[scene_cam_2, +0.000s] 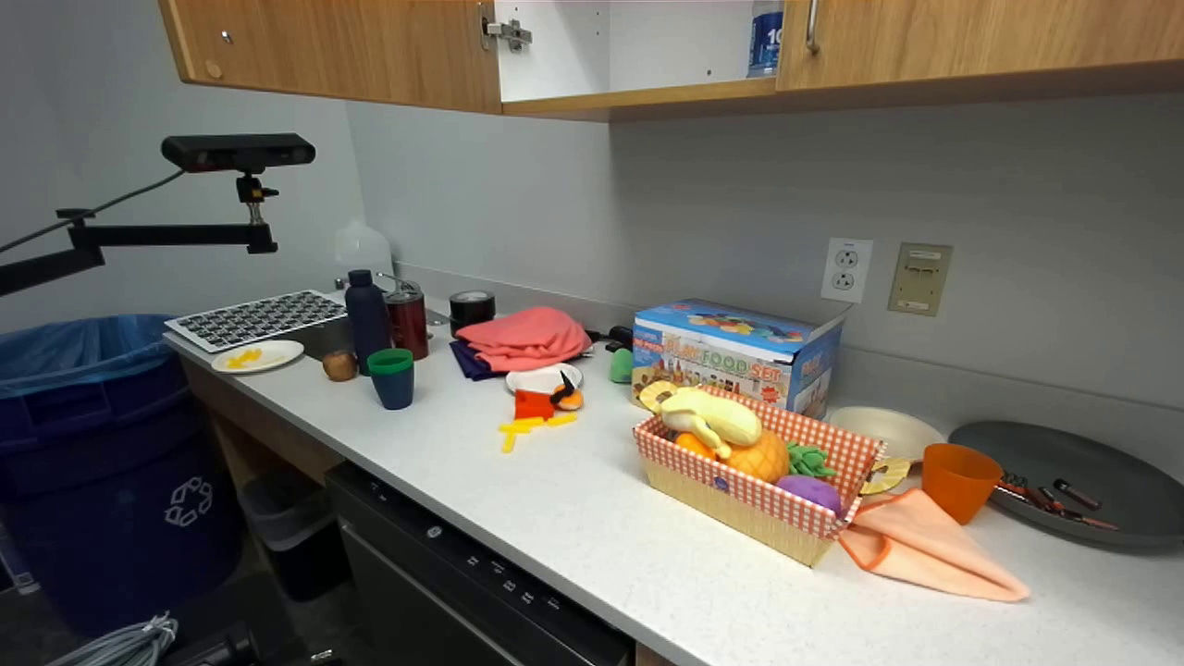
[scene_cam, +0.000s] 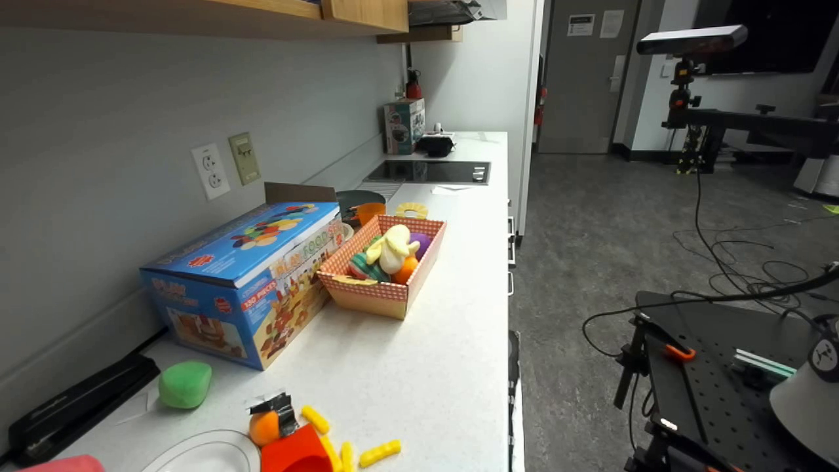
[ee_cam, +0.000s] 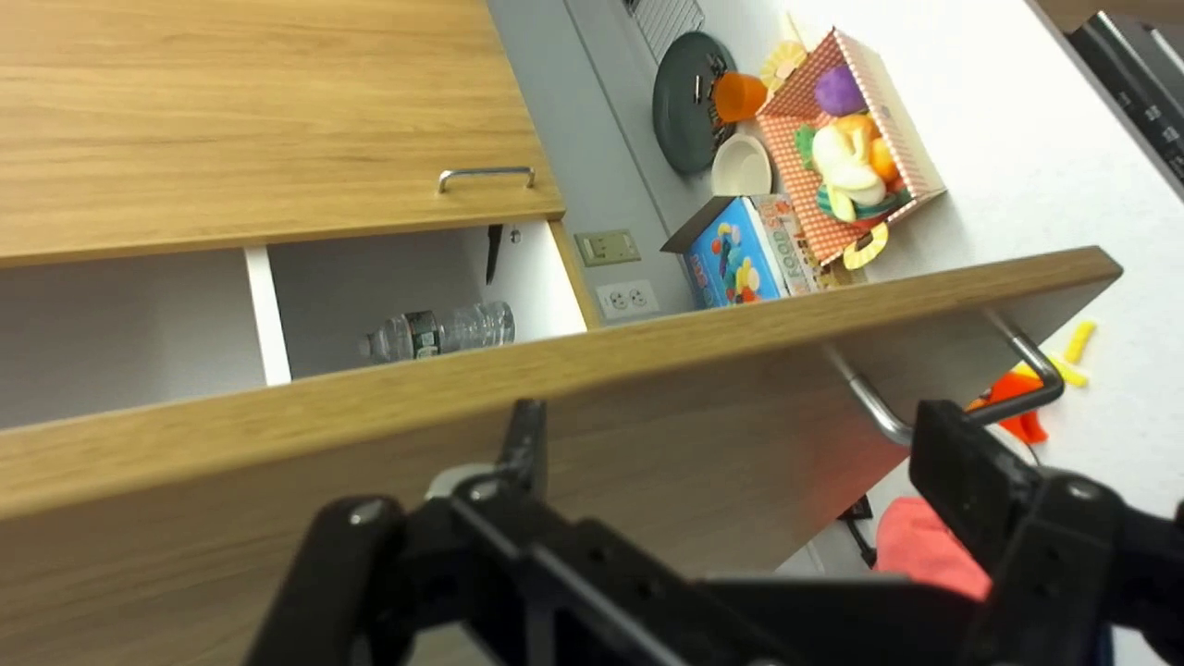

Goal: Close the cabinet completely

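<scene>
The wooden wall cabinet (scene_cam_2: 638,96) stands open in an exterior view, with its white inside showing. Its door (scene_cam_2: 342,55) is swung far out on the hinge. In the wrist view the open door (ee_cam: 592,379) crosses the picture at a slant, with its outer face towards me and a metal handle (ee_cam: 883,412) at its right end. My gripper (ee_cam: 731,412) is open and empty in front of that face. The right finger overlaps the handle in the picture; I cannot tell whether either finger touches. The gripper is outside both exterior views.
A clear bottle (ee_cam: 444,331) lies sideways in the wrist picture, inside the cabinet. A neighbouring door (ee_cam: 259,111) is shut. Below, the counter (scene_cam_2: 555,499) holds a play food box (scene_cam_2: 721,361), a checked basket (scene_cam_2: 740,504) and a pink cloth (scene_cam_2: 527,338). A camera arm (scene_cam_2: 166,234) stands nearby.
</scene>
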Controlling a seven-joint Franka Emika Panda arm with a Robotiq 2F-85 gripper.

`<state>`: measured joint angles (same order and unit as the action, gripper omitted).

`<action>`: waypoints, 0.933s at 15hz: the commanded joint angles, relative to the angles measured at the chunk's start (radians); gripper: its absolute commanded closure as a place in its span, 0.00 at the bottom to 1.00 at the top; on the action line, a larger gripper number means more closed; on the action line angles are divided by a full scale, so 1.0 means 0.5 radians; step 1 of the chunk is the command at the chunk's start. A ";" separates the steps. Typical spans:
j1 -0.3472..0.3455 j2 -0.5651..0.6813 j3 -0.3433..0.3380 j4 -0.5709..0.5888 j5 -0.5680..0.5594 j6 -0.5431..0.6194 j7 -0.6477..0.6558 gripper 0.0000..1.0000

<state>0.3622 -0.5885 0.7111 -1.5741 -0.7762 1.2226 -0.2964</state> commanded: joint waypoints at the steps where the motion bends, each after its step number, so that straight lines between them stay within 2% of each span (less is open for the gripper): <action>1: -0.037 0.054 0.063 0.094 0.009 -0.195 0.129 0.00; 6: -0.164 0.129 0.194 0.211 0.089 -0.489 0.615 0.00; 7: -0.031 0.079 0.105 0.082 0.020 -0.362 0.488 0.00; 9: -0.070 0.109 0.148 0.117 0.031 -0.434 0.589 0.00; 14: -0.087 0.129 0.159 0.140 0.031 -0.444 0.616 0.00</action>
<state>0.3024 -0.5376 0.7908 -1.5112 -0.7486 1.0129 0.0034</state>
